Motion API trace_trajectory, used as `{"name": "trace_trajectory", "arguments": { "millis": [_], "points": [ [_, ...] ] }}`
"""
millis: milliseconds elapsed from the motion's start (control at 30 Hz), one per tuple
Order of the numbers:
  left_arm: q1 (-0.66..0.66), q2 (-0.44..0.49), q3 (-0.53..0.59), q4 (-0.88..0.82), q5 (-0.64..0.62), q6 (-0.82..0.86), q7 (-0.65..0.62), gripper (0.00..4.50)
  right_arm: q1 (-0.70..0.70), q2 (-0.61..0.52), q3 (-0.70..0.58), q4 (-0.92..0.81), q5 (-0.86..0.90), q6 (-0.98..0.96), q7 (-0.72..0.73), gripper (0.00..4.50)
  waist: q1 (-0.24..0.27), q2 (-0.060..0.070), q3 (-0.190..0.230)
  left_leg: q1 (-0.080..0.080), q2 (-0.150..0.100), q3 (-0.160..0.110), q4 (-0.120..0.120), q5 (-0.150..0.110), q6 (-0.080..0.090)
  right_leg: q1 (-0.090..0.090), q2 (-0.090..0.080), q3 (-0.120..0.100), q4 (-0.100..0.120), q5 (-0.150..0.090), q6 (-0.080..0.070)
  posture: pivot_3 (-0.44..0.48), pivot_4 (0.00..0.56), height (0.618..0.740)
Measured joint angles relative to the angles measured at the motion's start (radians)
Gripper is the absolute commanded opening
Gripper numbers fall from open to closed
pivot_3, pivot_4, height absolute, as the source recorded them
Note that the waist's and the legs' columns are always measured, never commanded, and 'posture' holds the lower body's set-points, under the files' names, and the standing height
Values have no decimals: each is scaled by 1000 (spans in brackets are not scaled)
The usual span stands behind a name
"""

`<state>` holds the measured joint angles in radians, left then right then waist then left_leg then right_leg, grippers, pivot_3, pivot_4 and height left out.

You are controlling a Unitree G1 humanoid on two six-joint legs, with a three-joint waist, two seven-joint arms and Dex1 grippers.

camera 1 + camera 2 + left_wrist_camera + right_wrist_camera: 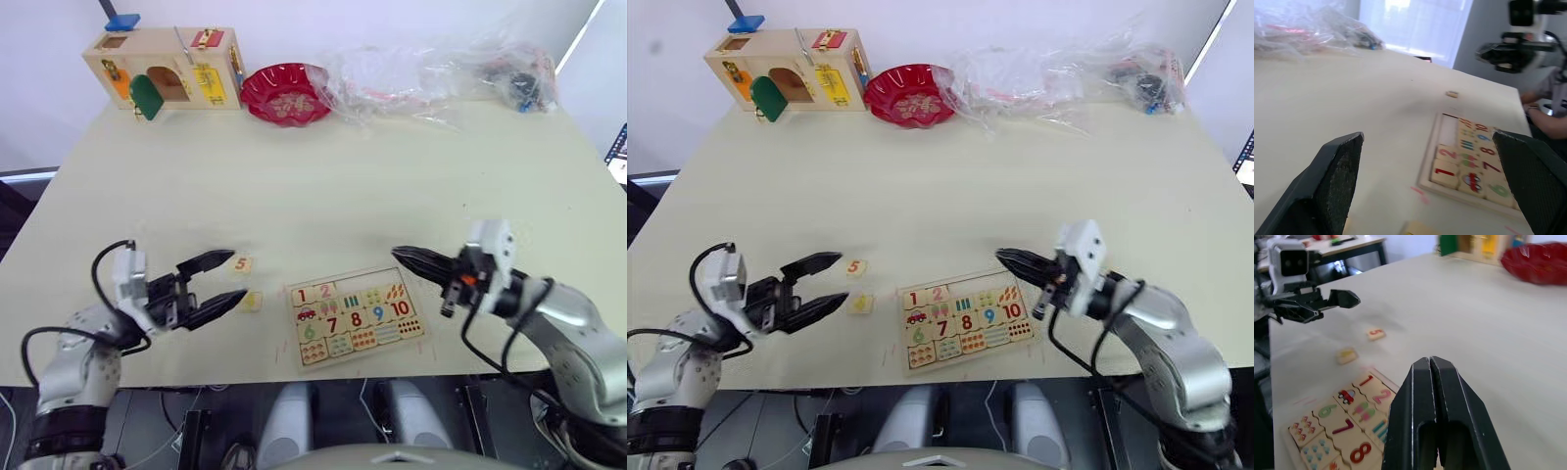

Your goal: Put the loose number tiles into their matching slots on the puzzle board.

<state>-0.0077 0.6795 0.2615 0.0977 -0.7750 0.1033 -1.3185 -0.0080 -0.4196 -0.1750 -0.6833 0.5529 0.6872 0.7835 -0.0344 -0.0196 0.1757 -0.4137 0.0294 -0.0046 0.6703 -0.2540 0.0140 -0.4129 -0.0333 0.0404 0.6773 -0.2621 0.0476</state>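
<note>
Two arms low over table, left claw [217, 282] spread empty beside tiles, right claw [404, 257] closed, empty.

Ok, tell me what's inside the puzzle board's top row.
In the puzzle board, tiles 1 and 2 sit first; an empty stretch follows. From the left wrist, a bare slot shows.

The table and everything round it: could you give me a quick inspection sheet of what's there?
Surface: pale table, pink marks by the board.
Job's things: puzzle board near the front edge, tiles 1 and 2 seated; tile 5 and a yellow-digit tile loose beside it.
Clutter: latch box, red dish, plastic bags at the back.
Grippers: left gripper open; right gripper shut, empty.
Cables: black loops on both wrists.
Surroundings: person's arm beyond the table.
</note>
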Motion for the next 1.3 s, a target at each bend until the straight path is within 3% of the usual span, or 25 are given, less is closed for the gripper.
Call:
{"name": "trace_trajectory", "arguments": {
  "millis": [133, 300, 367, 567, 700, 1100, 1200, 1300],
  "points": [
    [-10, 3, -14, -9, 39, 52, 36, 4500, 122, -40, -114, -4, 30, -21, -20, 1231, 0, 0, 0, 0, -2, -1, 0, 0, 0, 0, 1, 0, 0, 0, 0, 0, 150, 740],
    [-30, 62, 4, 60, 54, 79, -82, 4500, 307, -153, -310, -1, 75, -63, 43, 3942, 0, 0, 0, 0, -3, -1, 0, 0, 0, 0, 2, 0, 0, 0, 0, 0, 150, 740],
    [-29, 80, 20, 102, 54, 66, -127, 4500, 360, -159, -366, 1, 91, -80, 65, 4414, -3, 0, 0, 1, -3, 0, -1, 0, 0, 0, 2, 0, 0, 0, 0, 0, 150, 740],
    [22, 117, 119, 305, 86, -31, -246, 4500, 567, -155, -585, 53, 140, -175, 155, 4414, 2, -1, -1, 1, 0, 0, -1, 0, 0, 1, 1, 0, -1, -1, 0, 0, 150, 740],
    [31, 121, 132, 347, 93, -60, -259, 4500, 601, -142, -614, 77, 142, -199, 171, 4414, 4, -2, -2, 1, 1, 1, 0, 0, 0, 1, 1, 0, -2, -1, 0, 0, 150, 740],
    [28, 127, 131, 420, 102, -113, -265, 4500, 630, -139, -565, 151, 113, -285, 188, 4414, 21, -3, -3, 1, 2, 2, 0, 0, 0, 1, 1, 1, -3, -1, 0, 0, 150, 740],
    [19, 128, 119, 407, 76, -103, -265, 4500, 589, -177, -532, 148, 110, -278, 175, 4414, 21, -3, -3, 1, 2, 2, 0, 0, 0, 1, 1, 1, -3, -1, 0, 0, 150, 740],
    [9, 120, 109, 356, 35, -102, -265, 4500, 499, -298, -487, 152, 103, -242, 166, 4414, 20, -3, -3, 2, 2, 3, 0, 0, 0, 1, 1, 1, -2, -1, 0, 0, 150, 740]
  ]
}}
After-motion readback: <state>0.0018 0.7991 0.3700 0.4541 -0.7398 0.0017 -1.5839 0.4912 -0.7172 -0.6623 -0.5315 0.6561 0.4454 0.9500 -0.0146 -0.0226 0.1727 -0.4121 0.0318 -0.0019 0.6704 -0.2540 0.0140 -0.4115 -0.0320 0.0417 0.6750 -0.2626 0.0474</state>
